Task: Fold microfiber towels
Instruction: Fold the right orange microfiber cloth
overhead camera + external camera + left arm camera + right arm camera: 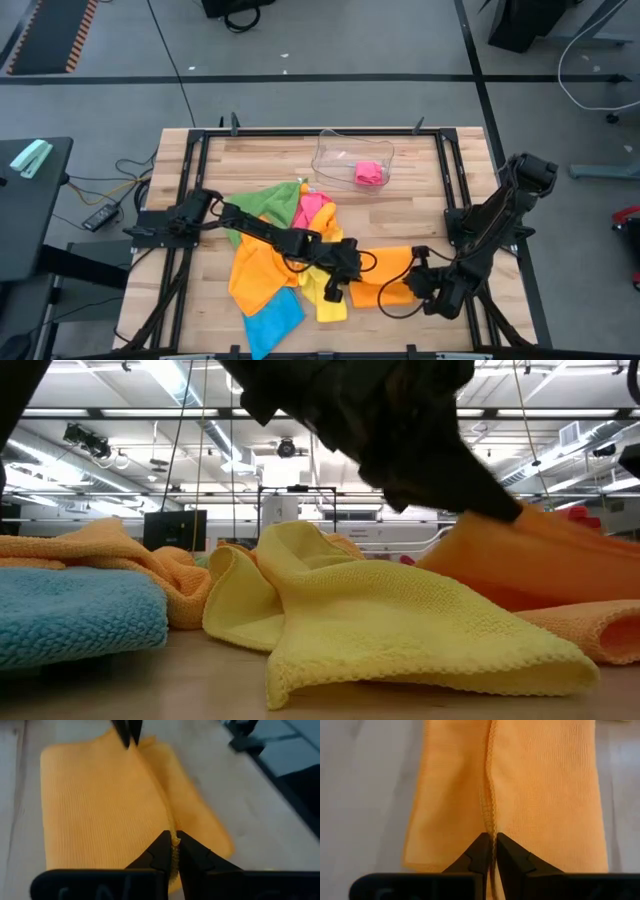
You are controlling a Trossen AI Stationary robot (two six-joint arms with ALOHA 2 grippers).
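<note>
Because both grippers pinch opposite hem ends, the soft orange microfiber towel lies stretched at table's 5 o'clock, prob. ready for folding: left gripper & right gripper clenched on its edge.

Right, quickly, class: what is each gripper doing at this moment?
Left gripper: closed on the hemmed edge of the orange microfiber towel.
Right gripper: closed on the same towel's edge, opposite end.
</note>
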